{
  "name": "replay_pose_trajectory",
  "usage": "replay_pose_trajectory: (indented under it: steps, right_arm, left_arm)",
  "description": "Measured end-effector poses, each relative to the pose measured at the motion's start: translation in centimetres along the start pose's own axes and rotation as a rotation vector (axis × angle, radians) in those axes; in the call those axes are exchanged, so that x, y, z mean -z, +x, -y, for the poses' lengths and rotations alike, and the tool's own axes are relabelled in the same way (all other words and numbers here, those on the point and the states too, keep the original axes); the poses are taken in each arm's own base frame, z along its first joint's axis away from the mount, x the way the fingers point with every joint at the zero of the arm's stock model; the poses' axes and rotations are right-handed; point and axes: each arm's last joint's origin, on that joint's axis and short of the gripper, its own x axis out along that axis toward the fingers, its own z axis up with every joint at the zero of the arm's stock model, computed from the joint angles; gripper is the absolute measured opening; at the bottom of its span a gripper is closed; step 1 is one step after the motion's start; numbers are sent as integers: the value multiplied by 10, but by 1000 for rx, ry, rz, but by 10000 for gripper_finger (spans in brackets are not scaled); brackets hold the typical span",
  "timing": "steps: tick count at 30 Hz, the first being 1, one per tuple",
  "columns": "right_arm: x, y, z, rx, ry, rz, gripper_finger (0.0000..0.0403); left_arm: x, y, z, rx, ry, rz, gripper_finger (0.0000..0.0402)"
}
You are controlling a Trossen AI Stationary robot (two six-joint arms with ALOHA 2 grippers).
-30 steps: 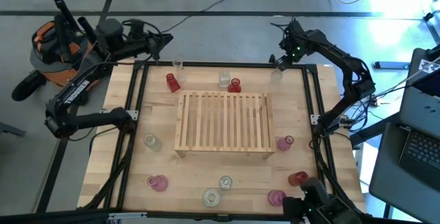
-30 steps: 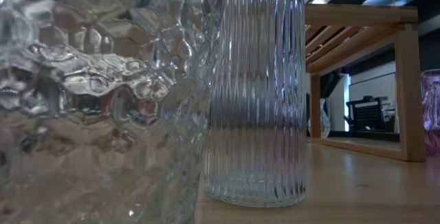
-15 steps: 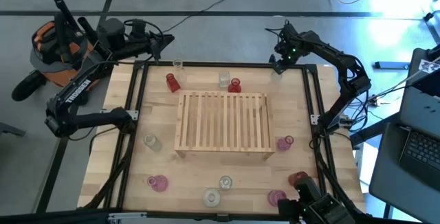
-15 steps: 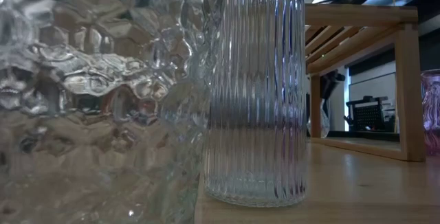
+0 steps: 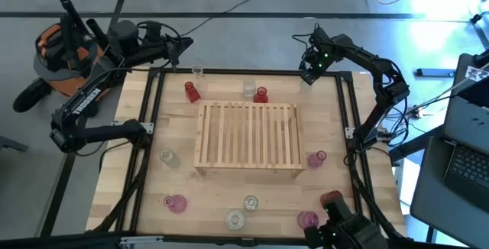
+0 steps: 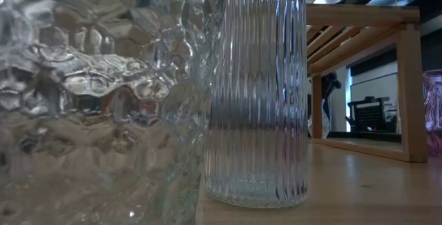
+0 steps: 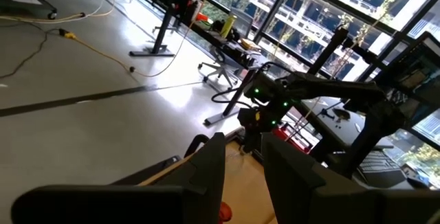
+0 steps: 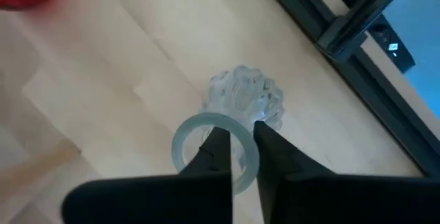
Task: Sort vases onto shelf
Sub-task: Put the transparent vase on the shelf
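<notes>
While the pale wooden slatted shelf (image 5: 248, 137) is sitting mid-table with nothing on its slats, the small glass vases are standing around it on the plain wooden tabletop (image 5: 179, 130). One clear knobbly glass vase (image 8: 237, 107) is standing at the far right corner, close to the black table frame (image 8: 344, 66). The right gripper (image 8: 238, 152) is hovering directly above it, its fingers nearly pressed together at the vase's rim and gripping nothing. Behind the shelf, a red vase (image 5: 260, 95) and a clear vase (image 5: 249, 88) are standing just beside each other. Another red vase (image 5: 191, 92) is standing well apart to their left. Pink vases (image 5: 316, 159) and clear ones are dotting the near side. The left gripper (image 7: 242, 169) is waiting beyond the far left corner, its fingers slightly parted and empty.
</notes>
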Motion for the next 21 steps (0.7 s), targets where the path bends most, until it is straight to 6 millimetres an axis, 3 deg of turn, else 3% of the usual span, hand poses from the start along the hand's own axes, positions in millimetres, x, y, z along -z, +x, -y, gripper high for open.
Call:
replay_pose_trajectory:
  steps: [4, 12, 21]
  right_arm:
    - [0, -10, -4, -6, -27, -41, 6]
    - [-6, -63, -31, -26, -117, 66, 1]
    - [-23, -158, -103, -231, -342, 353, 1]
  left_arm:
    - [0, 0, 0, 2, 0, -1, 90]
    - [0, 0, 0, 2, 27, -1, 90]
    - [0, 0, 0, 2, 28, -1, 90]
